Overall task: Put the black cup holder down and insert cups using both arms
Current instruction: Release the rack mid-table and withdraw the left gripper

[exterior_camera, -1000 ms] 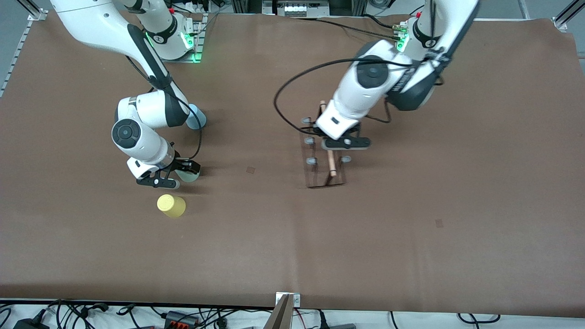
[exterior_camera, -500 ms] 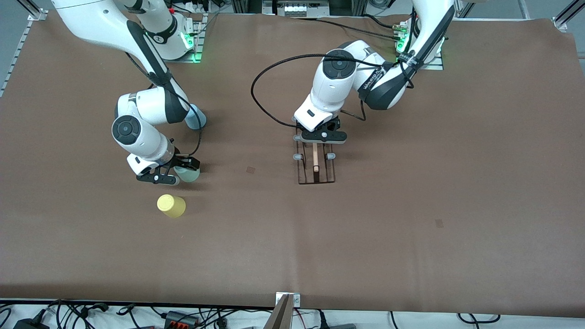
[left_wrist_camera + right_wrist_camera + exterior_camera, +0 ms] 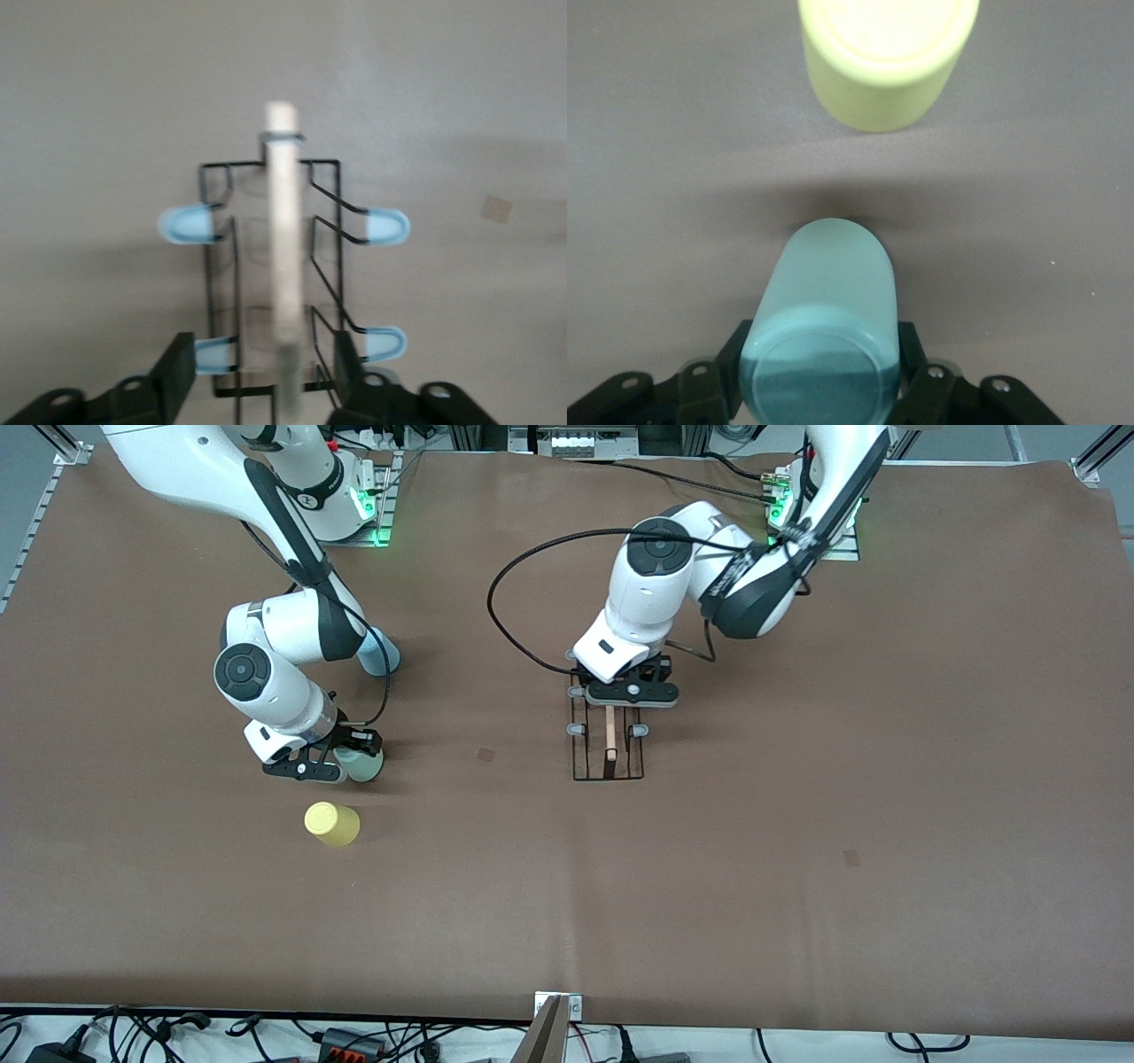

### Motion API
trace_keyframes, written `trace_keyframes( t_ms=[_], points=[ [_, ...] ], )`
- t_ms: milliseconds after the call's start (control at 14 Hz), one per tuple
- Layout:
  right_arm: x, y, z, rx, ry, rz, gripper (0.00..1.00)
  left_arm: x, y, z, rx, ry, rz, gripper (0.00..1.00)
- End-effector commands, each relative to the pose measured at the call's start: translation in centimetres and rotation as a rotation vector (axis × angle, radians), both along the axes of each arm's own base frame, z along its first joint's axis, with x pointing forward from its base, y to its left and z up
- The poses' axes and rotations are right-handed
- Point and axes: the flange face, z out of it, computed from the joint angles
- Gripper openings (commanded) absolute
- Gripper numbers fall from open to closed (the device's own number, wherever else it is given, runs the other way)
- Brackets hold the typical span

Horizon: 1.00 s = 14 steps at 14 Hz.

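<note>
- Black fingers of the right gripper (image 3: 341, 764) are closed on the sides of the mint green cup (image 3: 363, 763), low over the worktop (image 3: 797, 886) toward the right arm's end.
- In the right wrist view the same gripper (image 3: 824, 376) clasps the mint green cup (image 3: 824, 328) near its flat base, one finger (image 3: 735, 367) on each side; the cup appears upside down.
- Just nearer the front camera than that cup, the yellow cup (image 3: 332, 824) stands alone on the worktop, also upside down and apart from the gripper. The right wrist view shows the yellow cup (image 3: 886, 57) close by, with a strip of bare worktop between the two cups.
- Farther from the front camera, the light blue cup (image 3: 383, 654) rests on the worktop, partly hidden by the right arm (image 3: 266, 664).
- Around the middle of the worktop, the left gripper (image 3: 625, 693) is high over the worktop, at the top of the black cup holder's handle.
- In the left wrist view the left gripper (image 3: 257, 376) has its jaws spread apart, one finger (image 3: 177, 376) on each side of the wooden rod handle (image 3: 283, 257), not pressing it.
- The black cup holder (image 3: 270, 274) stands upright on the worktop, its handle running down the centre and its pale-tipped pegs (image 3: 186, 223) sticking out to both sides. No cup is on any peg.
- The left arm (image 3: 709, 584) reaches in from its base at the worktop's edge farthest from the front camera.
</note>
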Motion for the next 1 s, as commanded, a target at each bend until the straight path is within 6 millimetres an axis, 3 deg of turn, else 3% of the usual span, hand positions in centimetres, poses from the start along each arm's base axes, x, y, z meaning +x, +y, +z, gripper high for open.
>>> trace_keyframes(
  t_ms=[0,71,286,643,857,929],
  points=[
    [0.9,1.3,3.5,0.001,-0.017,0.027,0.09,1.8,3.0,7.2,0.101,0.013,0.027,1.00],
    [1.4,1.6,4.3,0.000,-0.014,0.030,0.09,2.6,4.0,8.9,0.132,0.042,-0.009,1.00],
    [2.0,3.3,7.4,-0.003,-0.007,0.052,0.07,4.8,9.7,11.5,0.182,0.107,-0.082,1.00],
    [3.1,8.4,14.6,-0.002,0.019,0.046,0.08,9.4,23.1,17.5,0.160,0.145,-0.166,1.00],
    [1.9,14.9,15.5,0.011,0.003,-0.036,0.07,9.3,29.9,20.6,0.140,0.119,-0.238,1.00],
    [1.2,17.9,15.6,0.017,-0.004,-0.066,0.07,9.0,32.7,20.9,0.146,0.122,-0.248,1.00]
  ],
)
